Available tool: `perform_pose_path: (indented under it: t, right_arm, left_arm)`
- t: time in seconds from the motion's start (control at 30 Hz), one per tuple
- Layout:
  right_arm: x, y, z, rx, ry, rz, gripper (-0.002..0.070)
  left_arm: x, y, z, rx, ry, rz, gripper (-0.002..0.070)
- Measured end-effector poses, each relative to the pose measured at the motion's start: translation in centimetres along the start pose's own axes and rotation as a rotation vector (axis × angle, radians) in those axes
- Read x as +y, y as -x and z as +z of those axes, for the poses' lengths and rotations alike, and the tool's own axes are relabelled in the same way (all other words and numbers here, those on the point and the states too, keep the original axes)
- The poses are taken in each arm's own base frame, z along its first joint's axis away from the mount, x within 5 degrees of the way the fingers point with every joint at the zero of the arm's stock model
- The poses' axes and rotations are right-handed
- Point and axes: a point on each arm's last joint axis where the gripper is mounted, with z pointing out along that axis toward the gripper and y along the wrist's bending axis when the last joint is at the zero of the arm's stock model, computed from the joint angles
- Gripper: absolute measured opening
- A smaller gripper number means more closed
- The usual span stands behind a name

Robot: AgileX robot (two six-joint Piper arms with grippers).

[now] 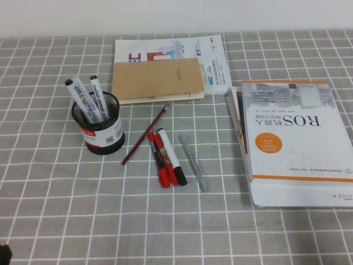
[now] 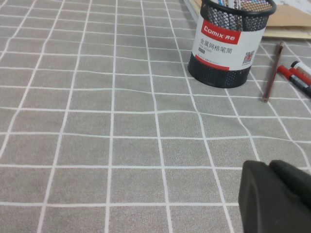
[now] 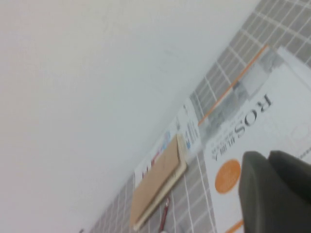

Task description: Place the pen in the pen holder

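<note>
A: What do we see of the jaws?

B: Little. The left gripper [image 2: 277,196] is a dark bulk over bare checked cloth [image 2: 121,145] in its wrist view, touching nothing; it is shut. The right gripper [image 3: 277,191] hangs above the ROS book [image 3: 252,141], tilted toward the wall; it too is shut.

A: And the pen?

B: In the high view the pen [image 1: 194,163] lies flat at table centre, just beside the white marker [image 1: 172,156] and the red markers [image 1: 158,160]. The pen holder [image 1: 99,124] stands at its nine o'clock, holding two markers; the red pencil [image 1: 146,134] lies between them.

A: What do the wrist views add?

B: The left one reads the holder's label, "Comix". The right one shows the brown notebook [image 1: 158,79] at six o'clock, and the book's title "ROS".
</note>
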Motion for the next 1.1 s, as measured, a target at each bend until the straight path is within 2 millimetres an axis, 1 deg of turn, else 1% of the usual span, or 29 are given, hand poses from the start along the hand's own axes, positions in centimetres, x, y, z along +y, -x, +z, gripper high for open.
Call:
perform_pose_path:
  t: [0.13, 0.2, 0.3, 0.37, 0.4, 0.47, 0.6, 0.7, 0.73, 0.83, 0.93, 1.0, 1.1]
  right_arm:
    - [0.0, -0.4, 0.0, 0.044, 0.004, -0.063, -0.0013]
    - [1.0, 0.0, -0.2, 0.033, 0.033, -0.14, -0.0013]
    - [4.4, 1.7, -0.7, -0.014, 0.107, -0.271, -0.0013]
    - [6.3, 2.5, -0.5, 0.011, 0.113, -0.348, -0.0013]
    - [7.8, 3.1, -0.2, 0.039, 0.119, -0.396, -0.0013]
    - [9.8, 3.7, 0.9, 0.146, 0.098, -0.469, -0.0013]
    - [13.5, 4.5, 3.9, 0.463, 0.063, -0.574, -0.0013]
    - [14.9, 4.9, 6.3, 0.713, 0.026, -0.603, -0.0013]
    - [15.1, 5.0, 7.2, 0.774, 0.01, -0.601, -0.0013]
    - [16.3, 5.8, 9.5, 0.89, -0.004, -0.61, -0.0013]
    - [17.1, 6.2, 11.6, 0.947, -0.035, -0.627, -0.0013]
    - [17.5, 6.2, 13.0, 0.99, -0.099, -0.668, -0.0013]
    - [18.1, 5.2, 15.3, 1.072, -0.22, -0.771, -0.0013]
  left_arm:
    - [0.0, 0.0, 0.0, 0.0, 0.0, 0.0, -0.0005]
    - [0.0, 0.0, 0.0, 0.0, 0.0, 0.0, -0.0005]
    - [0.0, 0.0, 0.0, 0.0, 0.0, 0.0, -0.0005]
    - [0.0, 0.0, 0.0, 0.0, 0.0, 0.0, -0.0005]
    - [0.0, 0.0, 0.0, 0.0, 0.0, 0.0, -0.0005]
    - [0.0, 0.0, 0.0, 0.0, 0.0, 0.0, -0.0005]
    - [0.0, 0.0, 0.0, 0.0, 0.0, 0.0, -0.0005]
    - [0.0, 0.0, 0.0, 0.0, 0.0, 0.0, -0.0005]
    - [0.0, 0.0, 0.0, 0.0, 0.0, 0.0, -0.0005]
    - [0.0, 0.0, 0.0, 0.0, 0.0, 0.0, -0.0005]
    - [0.0, 0.0, 0.0, 0.0, 0.0, 0.0, -0.0005]
    - [0.0, 0.0, 0.0, 0.0, 0.0, 0.0, -0.0005]
    - [0.0, 0.0, 0.0, 0.0, 0.0, 0.0, -0.0005]
